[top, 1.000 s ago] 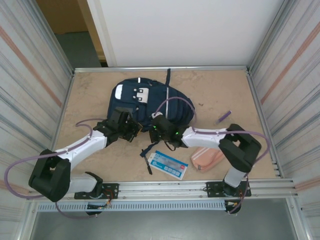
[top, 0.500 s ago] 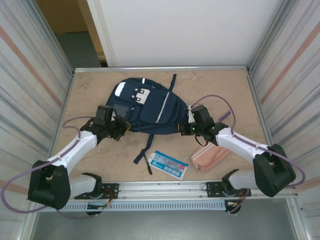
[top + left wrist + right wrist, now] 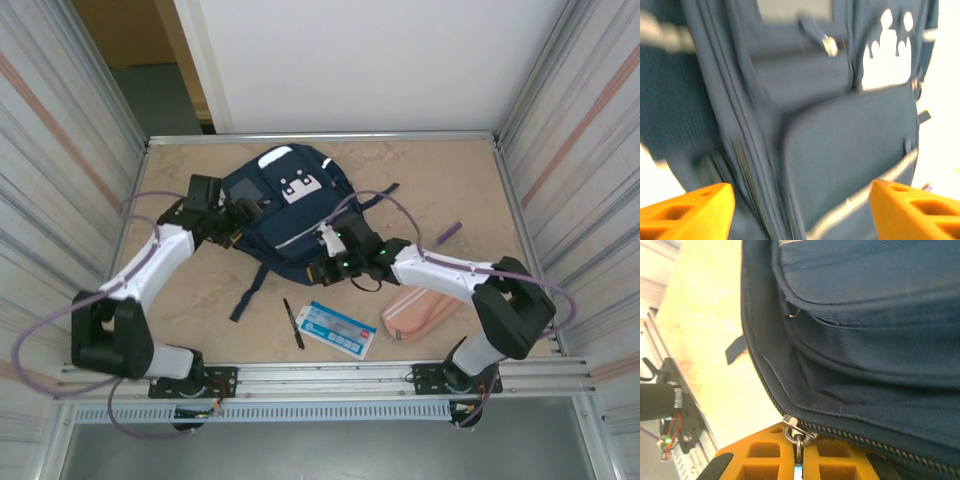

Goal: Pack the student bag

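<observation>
Upper centre of the overhead frame, flat on the beige table (image 3: 450, 200): student bag (image 3: 290, 205), navy, white patches up, straps (image 3: 247, 293) trailing toward lower left. At its left edge, left gripper (image 3: 240, 215) with orange fingers (image 3: 690, 210) spread wide and gripping nothing; at its lower right edge, right gripper (image 3: 322, 262) pinched shut on the zipper pull (image 3: 796, 432). Likely trouble: with no hold on the left, whole bag dragged along by the zip tug rather than opened, or small metal pull slipping out of the pinch, or zip teeth (image 3: 865, 441) snagging on slack folded fabric.
</observation>
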Available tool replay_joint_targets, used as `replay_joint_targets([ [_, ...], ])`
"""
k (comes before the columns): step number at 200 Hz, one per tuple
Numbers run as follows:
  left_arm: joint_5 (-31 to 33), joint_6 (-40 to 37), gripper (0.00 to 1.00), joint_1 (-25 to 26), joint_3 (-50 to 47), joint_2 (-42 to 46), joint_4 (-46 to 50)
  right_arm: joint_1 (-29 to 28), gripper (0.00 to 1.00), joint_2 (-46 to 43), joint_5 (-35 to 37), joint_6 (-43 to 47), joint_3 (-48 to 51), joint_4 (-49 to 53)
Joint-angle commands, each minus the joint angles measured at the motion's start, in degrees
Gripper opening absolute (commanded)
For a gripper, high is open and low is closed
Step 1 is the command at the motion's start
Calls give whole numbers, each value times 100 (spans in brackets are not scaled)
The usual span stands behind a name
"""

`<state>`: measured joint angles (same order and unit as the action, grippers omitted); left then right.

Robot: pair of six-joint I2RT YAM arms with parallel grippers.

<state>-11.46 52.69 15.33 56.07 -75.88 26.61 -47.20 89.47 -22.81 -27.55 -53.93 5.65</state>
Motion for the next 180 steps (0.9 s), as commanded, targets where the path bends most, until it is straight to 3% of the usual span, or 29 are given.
replay_joint_targets([
  [1,963,570,99,662,-589,903,1007,-156,0,369,-164,132,-538,-279],
  [31,1827,1309,98,1494,-1271,1432,1210,-385,0,801,-345,303,-837,-350],
  [69,1537,1534,88,1562,-1551,1039,486,-576,0,961,-385,250,-894,-422],
  [109,2047,1358,63,1340,-1317,592,152,-674,0,863,-177,204,-740,-254],
  [125,2079,1121,46,1189,-1256,470,-129,-643,0,772,9,274,-626,-120],
  [168,2079,1012,45,990,-1306,194,-583,-590,0,516,162,483,-453,313],
  [176,2060,1037,50,965,-1338,162,-640,-589,0,503,154,487,-433,323],
  [180,1997,1048,57,955,-1354,153,-682,-589,0,497,152,487,-430,327],
])
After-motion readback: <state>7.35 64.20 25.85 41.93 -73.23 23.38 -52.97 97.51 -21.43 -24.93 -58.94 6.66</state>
